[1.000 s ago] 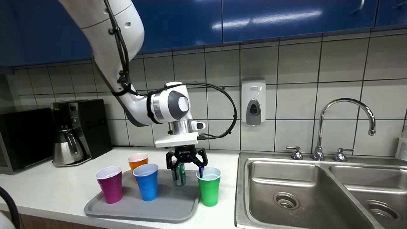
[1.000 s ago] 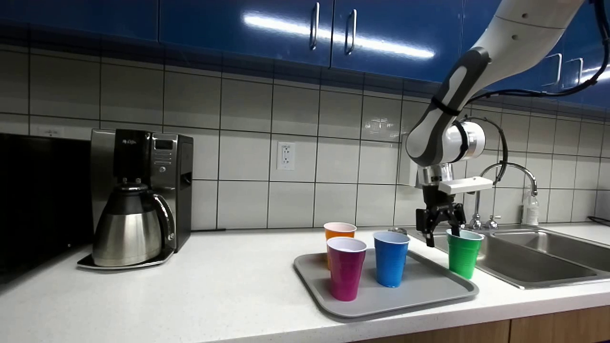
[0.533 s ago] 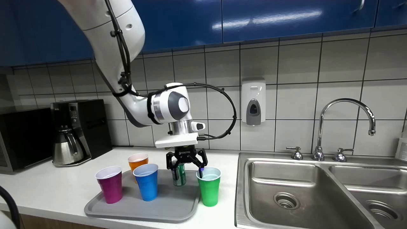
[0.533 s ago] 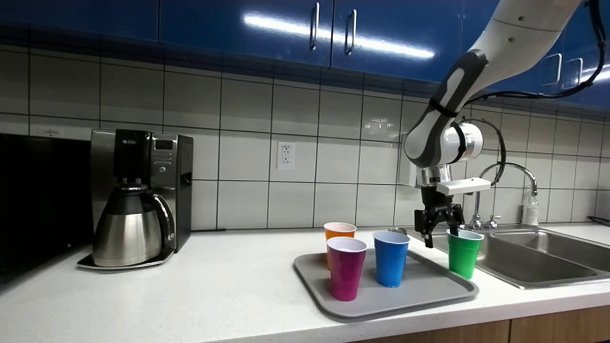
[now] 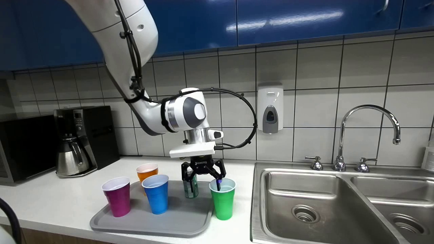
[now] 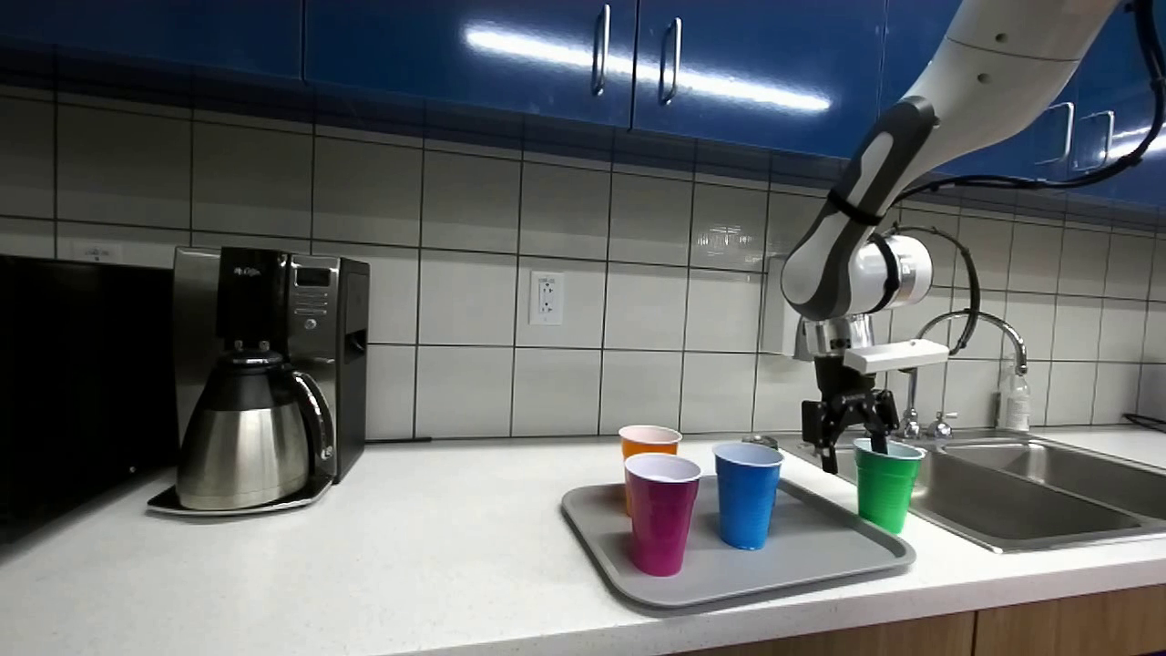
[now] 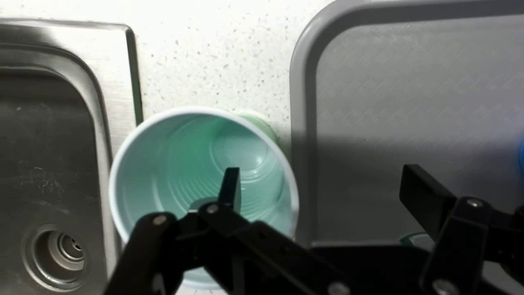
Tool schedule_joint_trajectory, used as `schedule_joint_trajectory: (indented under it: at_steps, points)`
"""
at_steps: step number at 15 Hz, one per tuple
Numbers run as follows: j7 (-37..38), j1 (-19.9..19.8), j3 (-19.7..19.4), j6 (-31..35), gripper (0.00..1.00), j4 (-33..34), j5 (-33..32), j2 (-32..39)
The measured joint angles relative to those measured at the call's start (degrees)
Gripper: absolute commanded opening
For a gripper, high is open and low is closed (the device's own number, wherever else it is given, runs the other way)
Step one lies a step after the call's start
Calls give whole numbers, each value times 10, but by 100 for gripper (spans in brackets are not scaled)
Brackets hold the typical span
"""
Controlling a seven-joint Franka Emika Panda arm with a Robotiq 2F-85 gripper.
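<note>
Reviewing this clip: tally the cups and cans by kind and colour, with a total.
Magenta cup: 1
Blue cup: 1
Orange cup: 1
Green cup: 1
Green can: 1
Total: 5 (4 cups, 1 can)

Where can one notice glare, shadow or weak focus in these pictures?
In both exterior views, white glare streaks cross the blue wall cabinets; in the wrist view, a soft shadow darkens part of the gray serving tray, a small highlight shines inside the green plastic cup, and the Robotiq gripper looks slightly out of focus.
</note>
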Motion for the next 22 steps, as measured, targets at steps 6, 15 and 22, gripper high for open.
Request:
schedule_joint_trajectory:
  at_steps: [6, 15, 22]
  points:
    - [0, 0, -4, -1, 72, 2, 0, 0]
    - [0, -2, -7, -1, 5, 5, 0, 0]
    - [0, -3, -14, -1, 1, 11, -4, -1]
